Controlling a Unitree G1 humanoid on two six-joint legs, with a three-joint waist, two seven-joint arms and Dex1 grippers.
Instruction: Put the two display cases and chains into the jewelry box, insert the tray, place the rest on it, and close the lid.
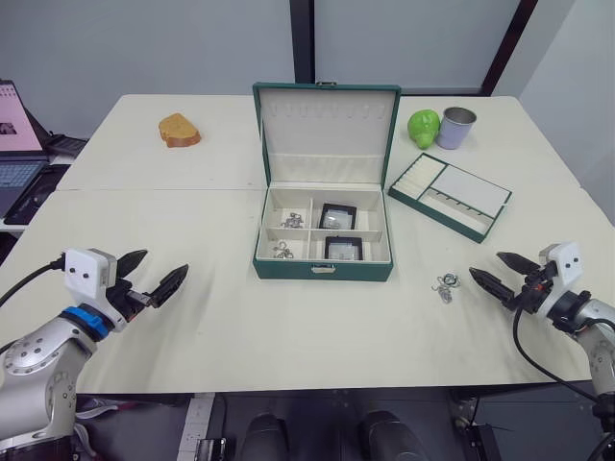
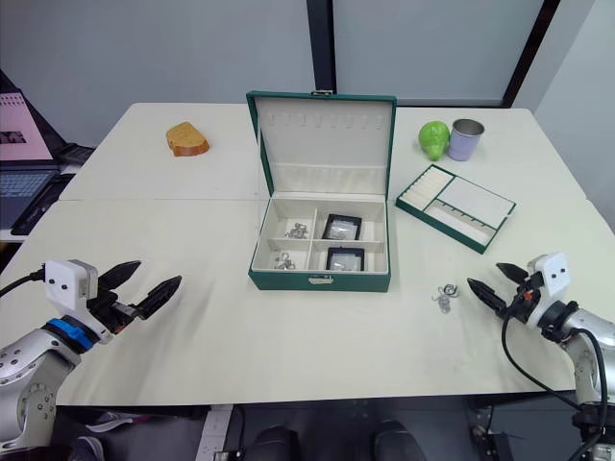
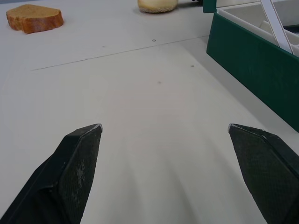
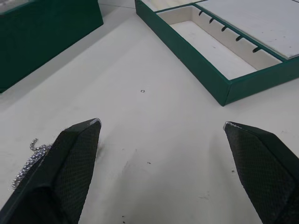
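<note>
judging from the layout, the box-loading step looks done: both display cases [image 1: 337, 216] and the chains [image 1: 292, 221] are seen inside the jewelry box [image 1: 323, 269], lid [image 1: 326, 120] upright. tray insertion is taken as next. the tray [image 1: 450, 196] lies ahead of the right gripper [image 1: 500, 273], slightly inboard; the rest [image 1: 447, 284] sits just inboard of its fingertips. both grippers are held wide open and empty, the left gripper [image 1: 156, 273] well outboard of the box. a rim grasp on the tray and a level carry over the box will be needed.
</note>
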